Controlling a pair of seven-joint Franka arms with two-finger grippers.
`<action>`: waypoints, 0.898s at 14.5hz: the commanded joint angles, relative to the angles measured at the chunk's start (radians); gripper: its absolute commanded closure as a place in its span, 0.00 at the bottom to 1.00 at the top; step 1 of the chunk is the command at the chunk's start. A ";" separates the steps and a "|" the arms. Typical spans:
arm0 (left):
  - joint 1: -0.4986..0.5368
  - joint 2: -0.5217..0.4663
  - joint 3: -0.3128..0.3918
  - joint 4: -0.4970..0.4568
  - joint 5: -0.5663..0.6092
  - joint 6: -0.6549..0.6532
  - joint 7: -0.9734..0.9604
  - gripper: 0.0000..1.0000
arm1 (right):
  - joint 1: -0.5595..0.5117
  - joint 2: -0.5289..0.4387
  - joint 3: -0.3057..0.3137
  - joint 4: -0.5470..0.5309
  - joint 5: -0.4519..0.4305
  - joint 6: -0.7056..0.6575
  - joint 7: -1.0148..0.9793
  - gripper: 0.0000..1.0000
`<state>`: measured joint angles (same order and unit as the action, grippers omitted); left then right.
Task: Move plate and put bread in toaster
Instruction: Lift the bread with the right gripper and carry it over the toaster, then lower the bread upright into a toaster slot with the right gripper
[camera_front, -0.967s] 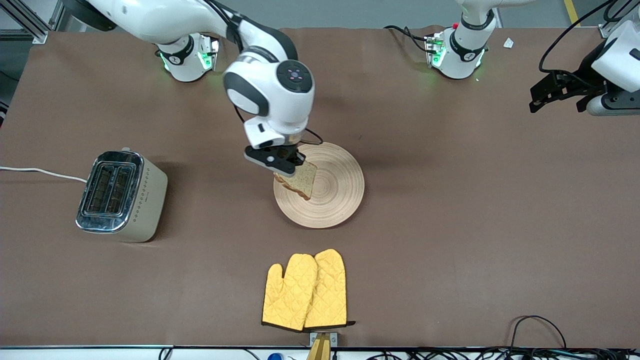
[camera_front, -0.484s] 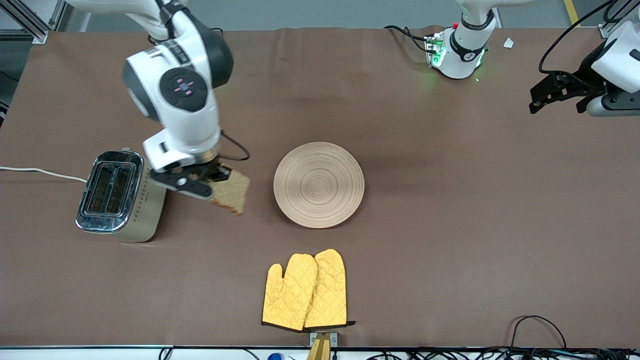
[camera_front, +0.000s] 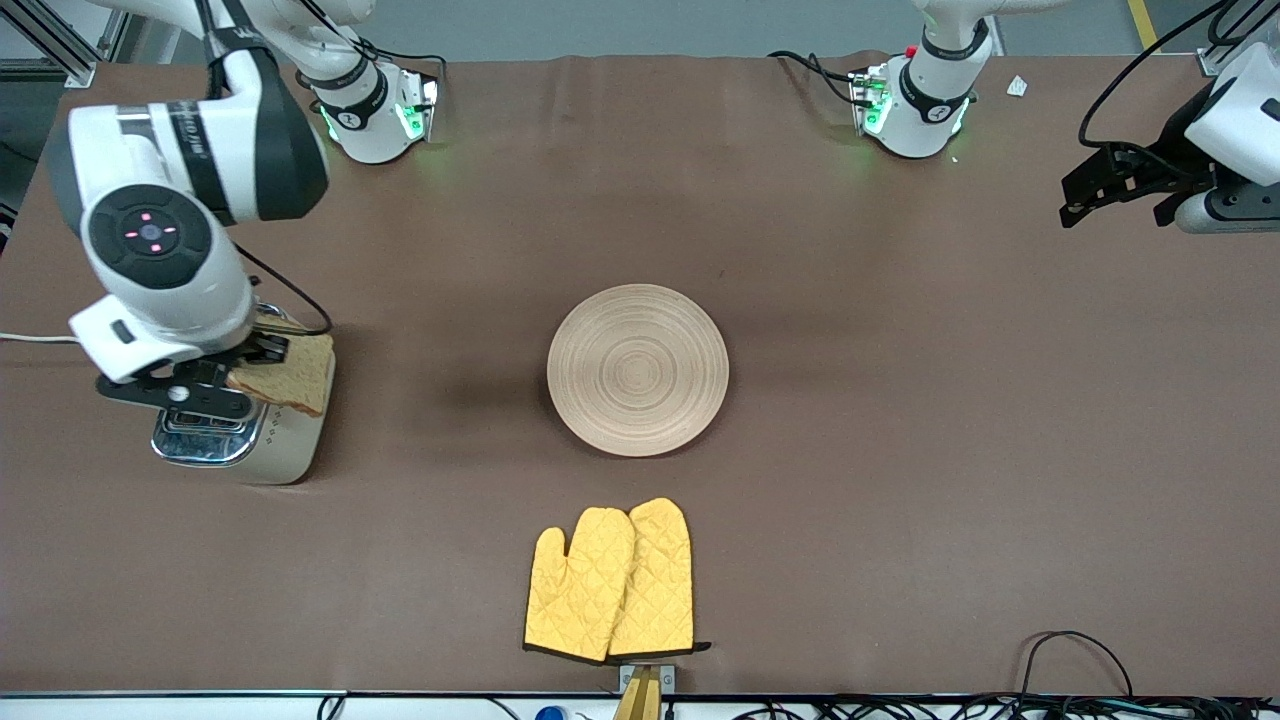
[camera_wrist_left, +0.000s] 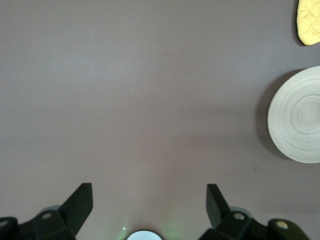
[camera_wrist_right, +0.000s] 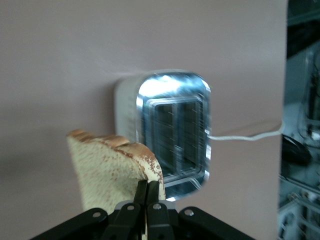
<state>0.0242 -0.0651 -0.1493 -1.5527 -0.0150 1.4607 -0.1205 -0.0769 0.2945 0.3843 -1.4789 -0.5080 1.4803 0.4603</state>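
Observation:
The slice of brown bread (camera_front: 295, 372) hangs from my right gripper (camera_front: 252, 368), which is shut on its edge, over the toaster (camera_front: 275, 452) at the right arm's end of the table. In the right wrist view the fingers (camera_wrist_right: 141, 192) pinch the bread (camera_wrist_right: 107, 170) just beside the chrome two-slot top of the toaster (camera_wrist_right: 172, 130). The slots show empty. The pale wooden plate (camera_front: 637, 370) lies bare at the table's middle and also shows in the left wrist view (camera_wrist_left: 297, 115). My left gripper (camera_front: 1110, 200) waits open and empty (camera_wrist_left: 149, 200) high over the left arm's end of the table.
A pair of yellow oven mitts (camera_front: 610, 580) lies nearer the front camera than the plate, and its tip shows in the left wrist view (camera_wrist_left: 310, 20). The toaster's white cord (camera_front: 30, 338) runs off the table's edge. Cables lie along the front edge.
My right gripper has carried the bread from over the plate across the table to over the toaster. The plate is left bare. The left arm has not moved.

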 joint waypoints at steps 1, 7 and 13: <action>-0.001 -0.008 0.000 -0.001 0.012 0.000 -0.008 0.00 | 0.019 -0.023 -0.038 -0.035 -0.038 -0.056 -0.009 1.00; -0.003 -0.007 0.000 0.000 0.013 0.001 -0.008 0.00 | 0.016 -0.008 -0.044 -0.064 -0.205 -0.132 -0.009 1.00; -0.003 -0.005 0.000 0.000 0.014 0.003 -0.008 0.00 | 0.019 0.029 -0.071 -0.078 -0.257 -0.109 0.000 1.00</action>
<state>0.0243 -0.0651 -0.1492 -1.5527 -0.0150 1.4607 -0.1205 -0.0711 0.3219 0.3186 -1.5446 -0.7354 1.3624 0.4557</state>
